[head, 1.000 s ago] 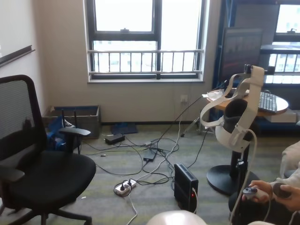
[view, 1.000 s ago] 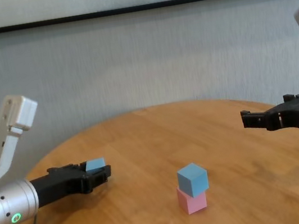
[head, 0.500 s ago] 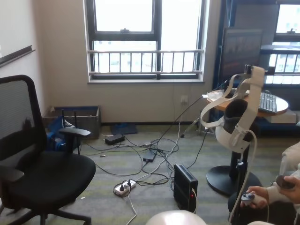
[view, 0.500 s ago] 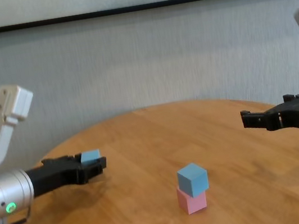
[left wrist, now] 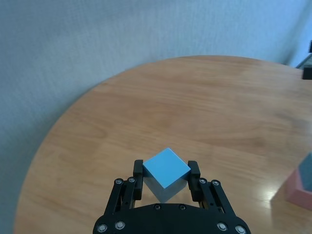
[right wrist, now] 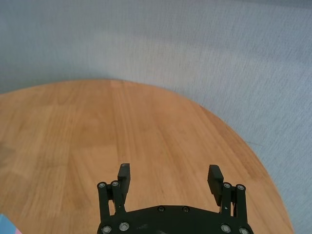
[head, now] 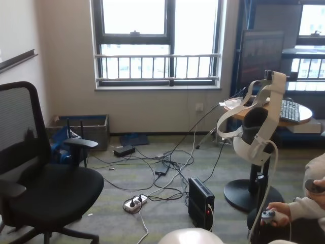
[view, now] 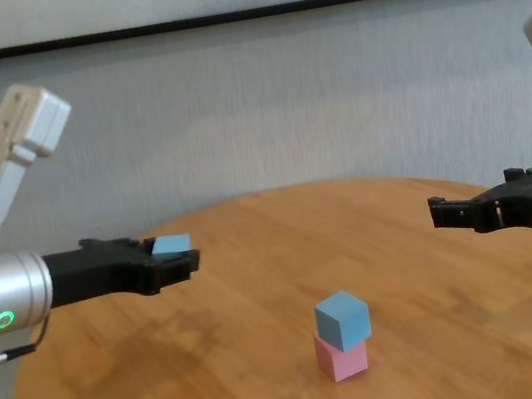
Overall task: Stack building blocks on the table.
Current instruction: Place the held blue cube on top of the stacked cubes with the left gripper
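Note:
My left gripper (view: 177, 262) is shut on a light blue cube (view: 172, 245) and holds it above the left part of the round wooden table (view: 241, 295). The held cube shows between the fingers in the left wrist view (left wrist: 166, 169). A second light blue cube (view: 343, 318) sits on a pale pink cube (view: 342, 358) near the table's middle, to the right of my left gripper. An edge of this stack shows in the left wrist view (left wrist: 302, 183). My right gripper (view: 437, 212) is open and empty over the table's right side, also seen in its wrist view (right wrist: 169, 178).
A grey wall (view: 262, 109) stands behind the table. The head view shows only the room: an office chair (head: 35, 178), cables on the floor (head: 157, 173) and a headset stand (head: 256, 132), not the table.
My left gripper has risen and moved a little to the right with the blue cube in it. The right arm and the stack have not moved.

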### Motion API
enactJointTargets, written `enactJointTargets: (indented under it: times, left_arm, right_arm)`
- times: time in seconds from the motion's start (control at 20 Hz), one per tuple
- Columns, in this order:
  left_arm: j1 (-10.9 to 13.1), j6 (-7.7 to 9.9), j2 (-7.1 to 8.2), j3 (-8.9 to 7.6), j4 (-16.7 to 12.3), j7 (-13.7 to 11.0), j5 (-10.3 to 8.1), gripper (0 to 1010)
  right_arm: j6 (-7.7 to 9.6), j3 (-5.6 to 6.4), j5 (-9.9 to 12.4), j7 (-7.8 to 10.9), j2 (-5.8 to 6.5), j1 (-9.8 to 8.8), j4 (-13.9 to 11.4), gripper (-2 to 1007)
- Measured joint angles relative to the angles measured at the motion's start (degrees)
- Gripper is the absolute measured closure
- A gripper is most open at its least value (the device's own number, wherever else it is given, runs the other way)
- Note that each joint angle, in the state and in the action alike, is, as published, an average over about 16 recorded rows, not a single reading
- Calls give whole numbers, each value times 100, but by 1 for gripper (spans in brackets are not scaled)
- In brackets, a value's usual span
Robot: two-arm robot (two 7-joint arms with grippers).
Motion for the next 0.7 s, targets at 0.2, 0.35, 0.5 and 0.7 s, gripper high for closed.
enactJointTargets:
  times: [0.2,0.35,0.5,0.7]
  left_arm:
    - [110,240,44,78,-397,-116,34,450]
    - [165,335,35,150,-566,-212,36,450]
    - [209,385,11,223,-671,-281,23,450]
    - [263,432,0,303,-802,-323,-1,450]
  right_arm:
    - [0,0,0,0,0,0,0,0]
    - [0,0,0,0,0,0,0,0]
    - [0,0,0,0,0,0,0,0]
    - [0,0,0,0,0,0,0,0]
